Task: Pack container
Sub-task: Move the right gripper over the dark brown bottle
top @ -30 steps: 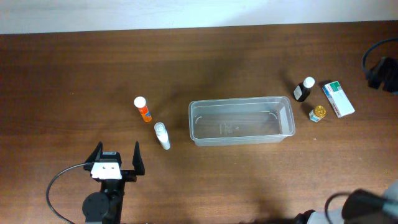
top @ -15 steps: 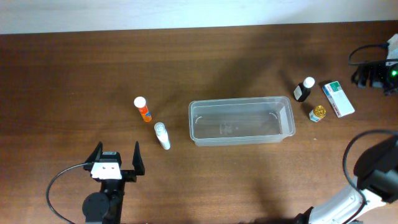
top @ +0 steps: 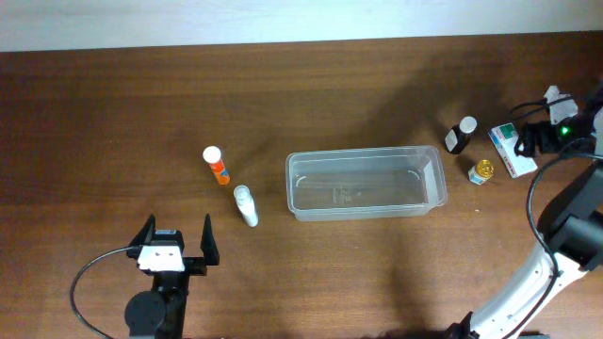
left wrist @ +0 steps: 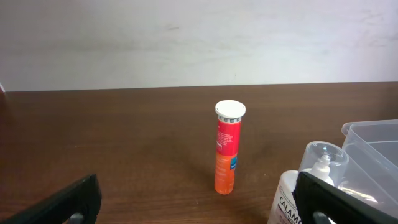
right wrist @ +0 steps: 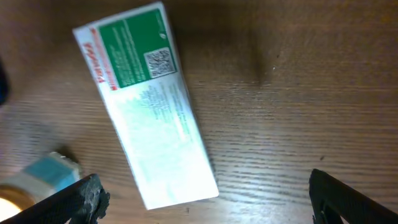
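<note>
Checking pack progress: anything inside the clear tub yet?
The container looks empty from overhead, clear floor showing throughout. Left wrist view catches only one corner, rest out of frame.

The clear rectangular plastic tub (top: pixel 366 152) with rounded corners and a raised rim sits upright, open side up. Its long sides run left to right, just right of the scene's centre.

Brown table (top: pixel 113 104) with container (top: pixel 367 209), bottles (top: pixel 217 167), box (top: pixel 506 146)
</note>
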